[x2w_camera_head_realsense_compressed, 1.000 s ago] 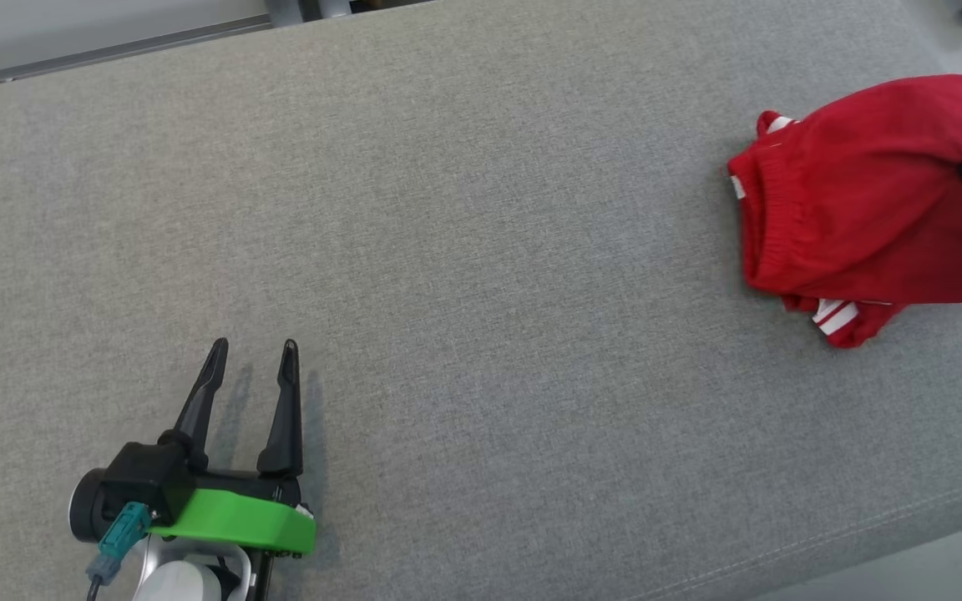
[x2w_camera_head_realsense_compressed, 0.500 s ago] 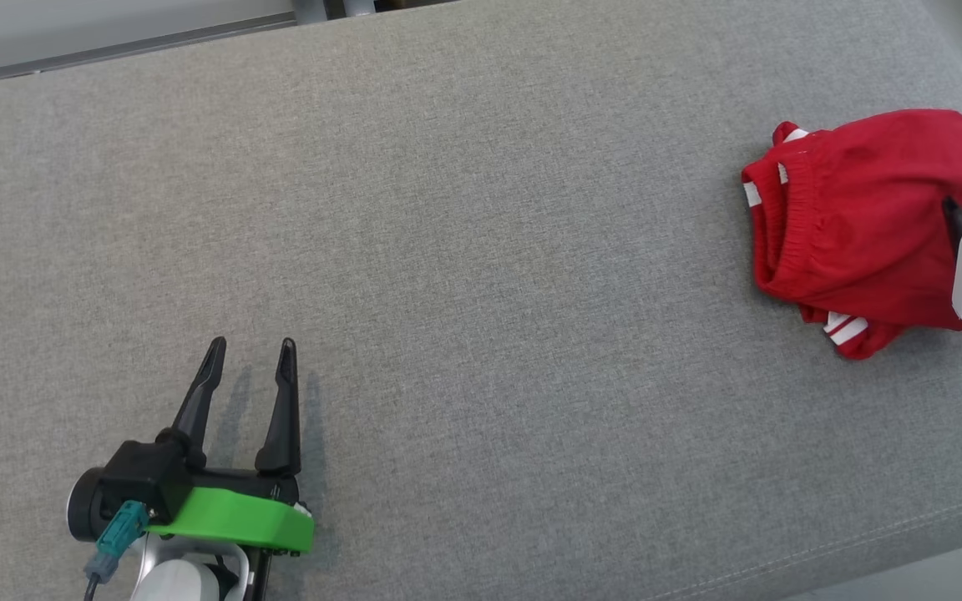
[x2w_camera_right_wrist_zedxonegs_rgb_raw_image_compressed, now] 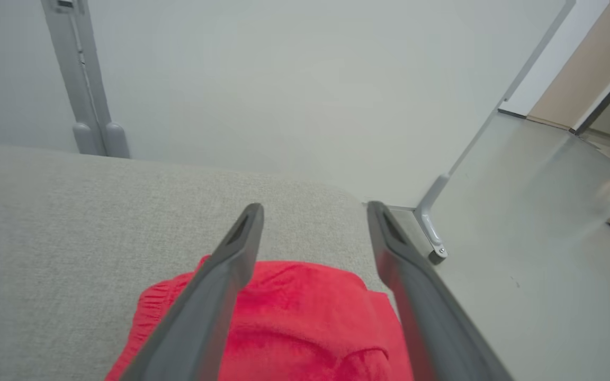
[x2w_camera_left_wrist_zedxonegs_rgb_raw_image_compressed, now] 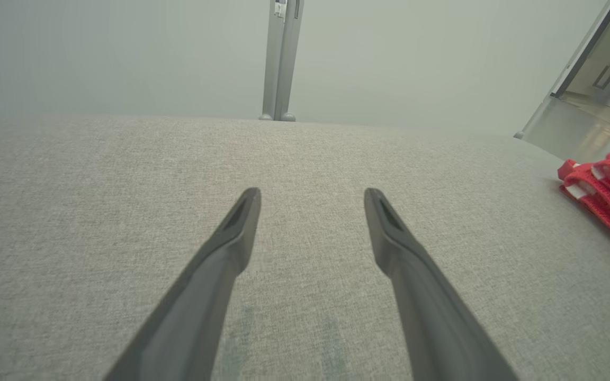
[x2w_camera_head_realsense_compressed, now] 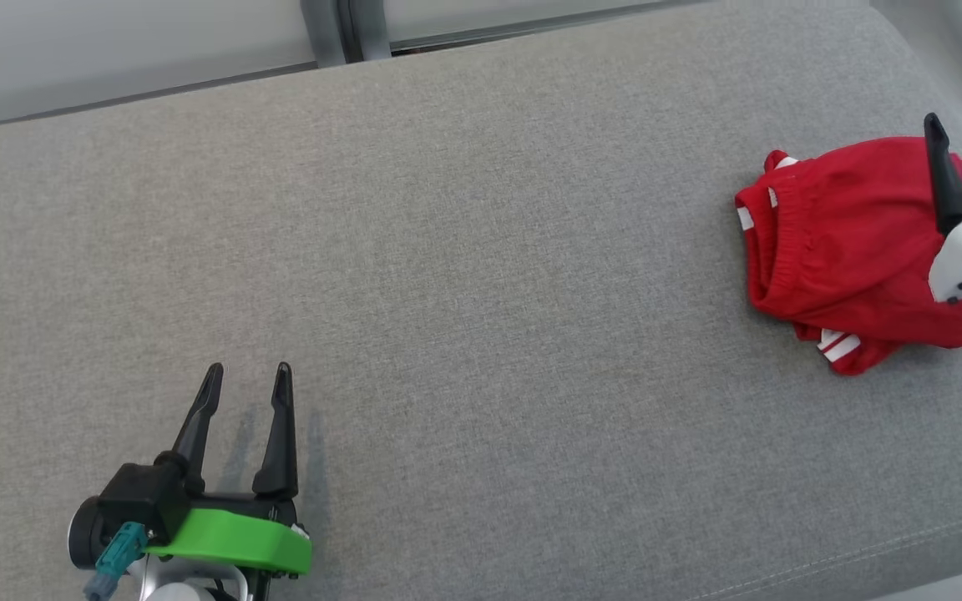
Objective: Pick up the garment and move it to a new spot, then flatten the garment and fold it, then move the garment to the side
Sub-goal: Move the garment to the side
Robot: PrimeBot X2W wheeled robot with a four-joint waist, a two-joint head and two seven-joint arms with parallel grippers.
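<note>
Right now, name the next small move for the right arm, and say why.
Probably lift the right gripper straight up, then draw it back. Its fingers stand open over the garment, gripping nothing. The garment lies folded near the right end of the cushion, so setting it aside looks done. A straight lift should avoid snagging the cloth.

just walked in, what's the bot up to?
Two-armed robot on a garment-folding job. The red garment lies in a compact folded bundle near the right end of the grey cushion. The right gripper sits over it with its fingers spread and no cloth between them. The left gripper is open too, parked over bare cushion at the lower left, well away from the garment.
</note>
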